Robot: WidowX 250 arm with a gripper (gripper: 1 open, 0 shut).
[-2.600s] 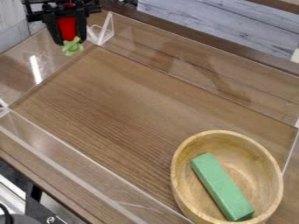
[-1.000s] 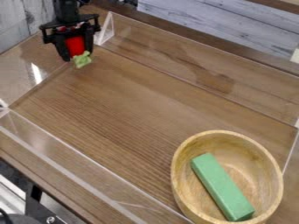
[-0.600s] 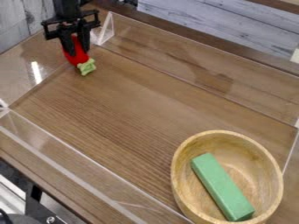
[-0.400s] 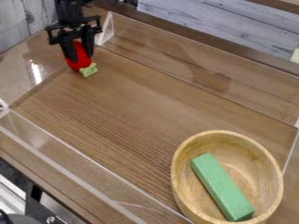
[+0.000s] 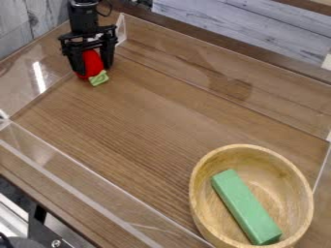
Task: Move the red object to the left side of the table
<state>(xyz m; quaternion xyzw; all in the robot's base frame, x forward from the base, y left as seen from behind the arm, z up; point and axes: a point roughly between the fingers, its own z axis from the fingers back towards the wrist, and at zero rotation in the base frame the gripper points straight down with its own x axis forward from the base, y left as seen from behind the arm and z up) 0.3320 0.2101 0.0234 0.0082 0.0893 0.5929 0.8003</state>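
Wood-grain table [image 5: 168, 126] with low clear walls fills the frame; the red object [image 5: 93, 68] rests on it in the upper left, green stem end toward the lower right, between the spread fingers of the gripper [image 5: 91, 60], which stands wide open and grips nothing. Risk, as a judgement: a lift that drags a finger against the rounded fruit could roll it away from the left side. Compared with a second ago, the fruit was held clear of the surface; it is now down and released.

Red object [image 5: 92, 66], glossy, green-tipped; resting on table [image 5: 155, 116], far-left corner.
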